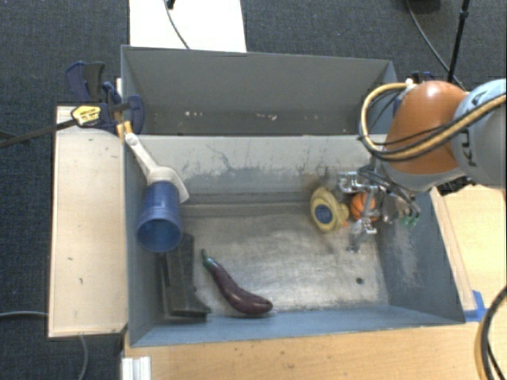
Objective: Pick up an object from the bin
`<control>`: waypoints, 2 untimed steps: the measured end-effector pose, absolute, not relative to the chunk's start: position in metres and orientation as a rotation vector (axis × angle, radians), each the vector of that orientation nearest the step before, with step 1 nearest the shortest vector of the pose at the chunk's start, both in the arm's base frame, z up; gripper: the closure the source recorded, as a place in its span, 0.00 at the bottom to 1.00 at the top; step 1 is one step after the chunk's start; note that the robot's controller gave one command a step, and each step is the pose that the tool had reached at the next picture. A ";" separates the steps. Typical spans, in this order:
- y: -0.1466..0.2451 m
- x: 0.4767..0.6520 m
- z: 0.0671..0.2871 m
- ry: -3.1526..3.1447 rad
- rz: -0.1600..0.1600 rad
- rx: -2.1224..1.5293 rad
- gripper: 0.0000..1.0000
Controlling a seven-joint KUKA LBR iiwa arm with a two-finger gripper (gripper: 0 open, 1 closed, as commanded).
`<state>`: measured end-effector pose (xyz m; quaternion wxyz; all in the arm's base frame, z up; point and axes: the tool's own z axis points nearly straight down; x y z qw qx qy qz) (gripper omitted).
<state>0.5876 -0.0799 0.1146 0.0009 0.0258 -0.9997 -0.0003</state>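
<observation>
Dark carpet (pixel 47 22) lies behind and to the left of the grey bin (pixel 253 85), seen from above and a little to one side.

Camera view: the arm (pixel 428 125) comes in over the bin's right wall, its orange cover and looped cables above the right-hand end of the floor. Below the cover the tool (pixel 366 222) hangs low over the bin floor, towards the right and about midway between the back and front walls. Whether it is open or closed, I cannot tell, as its metal parts bunch together.

A yellow roll (pixel 325 210) with a blue centre stands on edge just beside the tool, on its left. A small orange thing (pixel 358 204) shows between the roll and the tool, close against the tool. I cannot tell if it is gripped.

Well apart, at the left wall, a blue scoop (pixel 160 212) lies with its white handle pointing to the back left corner. A black block (pixel 182 279) lies near the front left corner, just below the scoop. A purple aubergine (pixel 238 291) lies just beside the block, on its right, near the front wall.
</observation>
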 end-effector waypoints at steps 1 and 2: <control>-0.093 0.589 0.140 -3.145 -0.007 -0.020 0.00; -0.113 0.587 0.117 -3.148 0.003 -0.135 0.00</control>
